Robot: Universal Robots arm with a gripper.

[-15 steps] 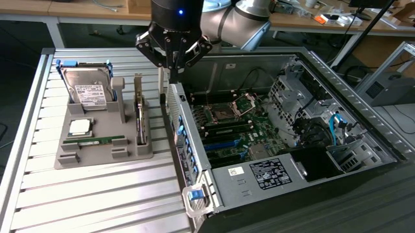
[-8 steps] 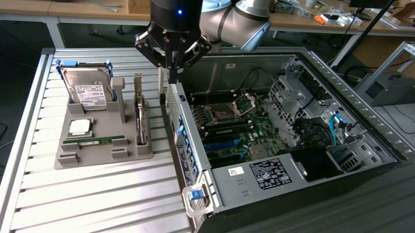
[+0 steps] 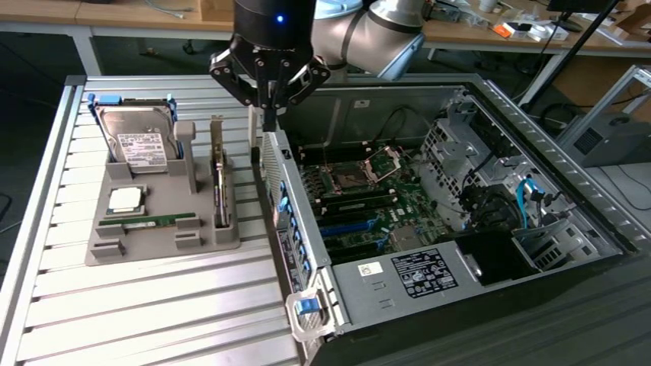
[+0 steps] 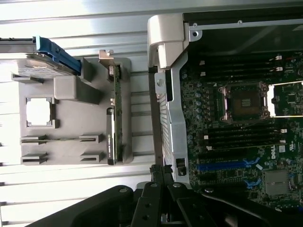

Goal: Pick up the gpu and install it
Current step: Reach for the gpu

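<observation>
The gpu (image 3: 219,183) stands on its long edge in a slot of the grey holder (image 3: 152,248), its silver bracket at the far end. In the wrist view the gpu (image 4: 112,118) shows as a thin dark card with a metal tab. My gripper (image 3: 270,113) hangs above the far end of the left wall of the open computer case (image 3: 305,229), a little to the exterior view's right of the gpu. Its fingers are shut together with nothing between them. The wrist view has the fingertips (image 4: 158,171) over the case's edge (image 4: 163,94).
The holder also carries a silver hard drive (image 3: 137,141), a square processor (image 3: 125,200) and a slim green memory stick (image 3: 148,219). Inside the case lie the motherboard with its open CPU socket (image 3: 351,179) and blue expansion slots (image 4: 227,165). Ribbed metal tabletop (image 3: 152,320) surrounds everything.
</observation>
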